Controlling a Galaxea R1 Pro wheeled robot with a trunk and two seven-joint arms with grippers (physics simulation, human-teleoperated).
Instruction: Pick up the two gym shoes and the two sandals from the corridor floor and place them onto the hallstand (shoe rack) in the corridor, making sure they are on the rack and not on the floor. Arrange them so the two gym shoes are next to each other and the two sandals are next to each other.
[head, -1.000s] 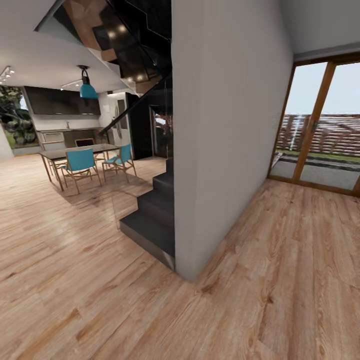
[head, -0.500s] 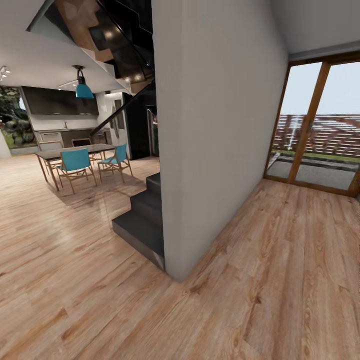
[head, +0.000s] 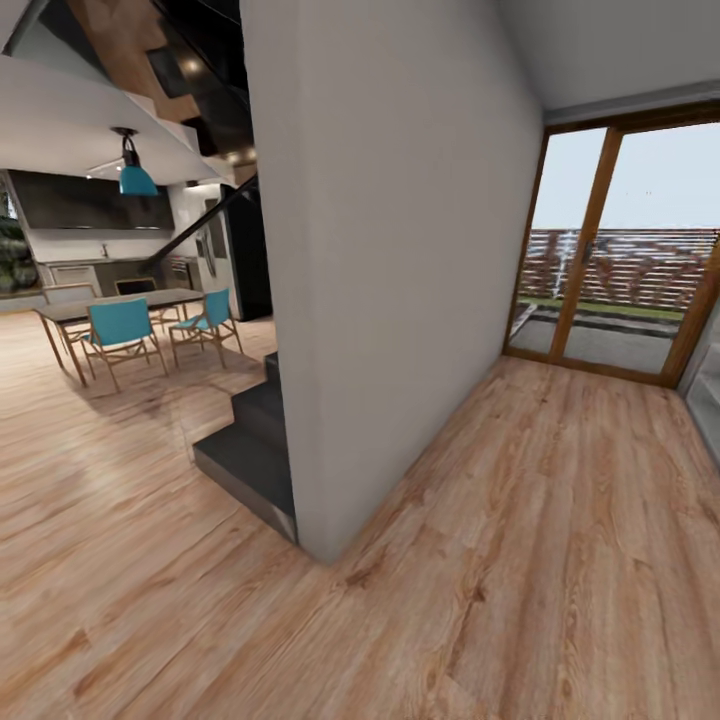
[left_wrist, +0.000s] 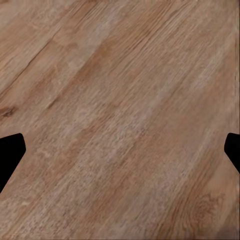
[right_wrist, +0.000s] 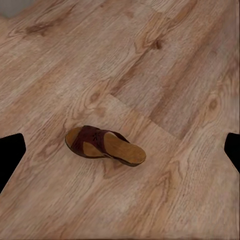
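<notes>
One dark brown sandal (right_wrist: 105, 146) with a tan footbed lies flat on the corridor floor (head: 520, 560), a light wood-plank laminate. In the right wrist view it sits below my right gripper (right_wrist: 120, 152), whose dark fingertips (right_wrist: 11, 152) stand far apart at the picture's edges, open and holding nothing. My left gripper (left_wrist: 120, 152) is open too, its fingertips (left_wrist: 10, 152) wide apart above bare planks (left_wrist: 120, 100). The gym shoes are out of view, and only the edge of the hallstand shows at the right of the head view.
A grey-white wall corner (head: 330, 540) juts into the floor ahead, with dark stair steps (head: 245, 455) on its left. Beyond them stand a dining table (head: 120, 302) and teal chairs (head: 118, 330). A wood-framed glass door (head: 600, 290) closes the corridor at the far right.
The head camera has swung to the right: wall corner, stairs and dining set have slid left in the picture, and more of the glass door and corridor floor shows.
</notes>
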